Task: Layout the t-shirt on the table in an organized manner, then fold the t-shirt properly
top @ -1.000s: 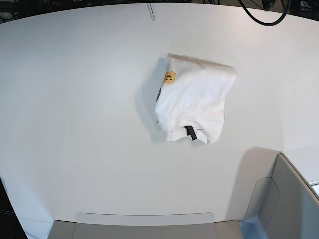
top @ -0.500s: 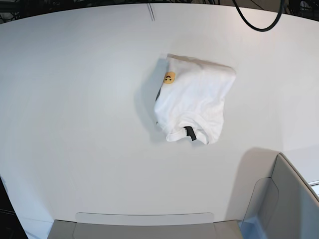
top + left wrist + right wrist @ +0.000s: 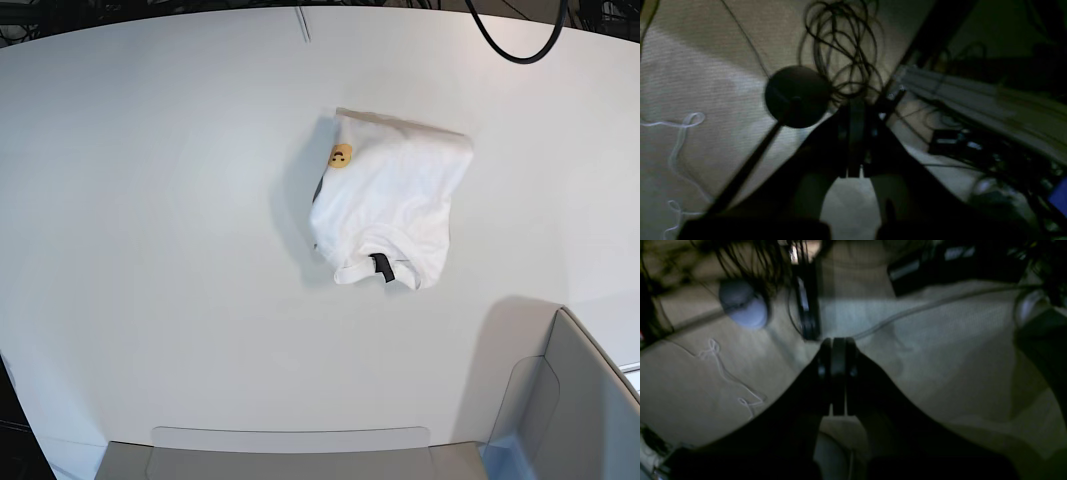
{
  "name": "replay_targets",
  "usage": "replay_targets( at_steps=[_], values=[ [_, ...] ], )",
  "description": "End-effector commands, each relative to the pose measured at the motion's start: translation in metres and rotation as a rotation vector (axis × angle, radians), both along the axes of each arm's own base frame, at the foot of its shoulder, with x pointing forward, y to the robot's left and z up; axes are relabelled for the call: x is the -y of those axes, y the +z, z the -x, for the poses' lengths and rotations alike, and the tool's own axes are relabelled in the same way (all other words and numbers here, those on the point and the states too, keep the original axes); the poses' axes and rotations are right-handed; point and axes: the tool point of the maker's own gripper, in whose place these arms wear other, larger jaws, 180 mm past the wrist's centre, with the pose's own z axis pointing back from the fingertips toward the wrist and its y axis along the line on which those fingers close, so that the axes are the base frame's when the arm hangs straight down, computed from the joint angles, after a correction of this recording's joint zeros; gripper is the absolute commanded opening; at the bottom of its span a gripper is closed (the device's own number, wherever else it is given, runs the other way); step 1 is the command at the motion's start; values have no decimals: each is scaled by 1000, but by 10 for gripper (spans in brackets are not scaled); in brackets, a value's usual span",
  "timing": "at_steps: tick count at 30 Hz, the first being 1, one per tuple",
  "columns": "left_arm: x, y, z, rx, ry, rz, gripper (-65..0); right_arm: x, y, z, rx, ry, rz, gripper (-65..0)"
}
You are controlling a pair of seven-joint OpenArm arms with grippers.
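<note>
Across the base view, the table point(image 3: 150, 250) fills nearly everything: plain white top, curved far edge. Neither arm shows over it. The t-shirt point(image 3: 390, 205) lies on it right of centre, folded into a compact, roughly rectangular bundle, tilted slightly, mostly white side up. A small orange smiley print point(image 3: 341, 155) shows near the bundle's upper left corner, and the black neck tag point(image 3: 382, 267) sits at its lower edge inside the collar opening. A grey bin-like piece point(image 3: 575, 410) stands at the lower right corner, apart from the shirt. A black cable point(image 3: 515, 45) loops at the top edge.

Both wrist views are dark and blurred and show floor, not the table, so the shirt is nowhere near either set of jaws. Left gripper point(image 3: 856, 140): jaws pressed together, nothing between them. Beyond the tips sits a dark round object point(image 3: 796, 96) with a coil of thin black wire point(image 3: 843, 50) just past it. Right gripper point(image 3: 836, 373): jaws together too, holding nothing. A pale round object point(image 3: 743, 305) lies ahead and to the left of its tips; a white string point(image 3: 726, 376) lies on the floor further left.
</note>
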Motion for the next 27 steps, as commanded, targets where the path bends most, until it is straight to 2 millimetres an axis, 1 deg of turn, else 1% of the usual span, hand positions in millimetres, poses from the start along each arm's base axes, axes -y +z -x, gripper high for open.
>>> replay_targets(
  at_steps=[1,3,4,6,7,8,10,13,15,17,19,21,22,23,24,27],
  values=[
    [4,2,13,-20,-12,15,-650,9,-2,4,-13,-3,10,-650],
    [14,-1,12,-14,-27,38,-650,21,-8,6,-26,-23,24,-650],
    [23,-3,11,-12,-38,59,-650,26,-12,4,-30,-40,29,-650],
    [36,-6,2,0,-80,91,-650,32,-16,5,-39,-71,36,-650],
    [39,-9,1,-12,-114,91,-650,40,-18,3,-43,-82,48,-650],
    [39,-12,2,-37,-143,70,-650,46,-18,4,-52,-90,60,-650],
    [39,-19,4,-99,-203,32,-650,52,-21,0,-66,-102,68,-650],
    [39,-28,6,-190,-277,-20,-650,58,-24,-11,-73,-111,76,-650],
    [30,-32,2,-226,-310,-78,-650,65,-26,-18,-67,-109,117,-650],
    [22,-34,-1,-254,-319,-128,-650,85,-27,-19,-72,-83,235,-650],
    [15,-34,-3,-268,-323,-163,-650,108,-26,-28,-73,-14,377,-650],
    [13,-34,-3,-273,-324,-176,-650,133,-19,-31,-79,68,533,-650],
    [14,-34,-3,-273,-323,-173,-650,141,-16,-33,-80,104,592,-650],
    [15,-34,-3,-272,-323,-172,-650,151,-12,-41,-71,138,657,-650],
    [15,-34,-3,-272,-323,-172,-650,156,-9,-45,-66,161,699,-650],
    [15,-34,-4,-272,-323,-172,-650,151,-10,-49,-60,190,730,-650]
  ],
)
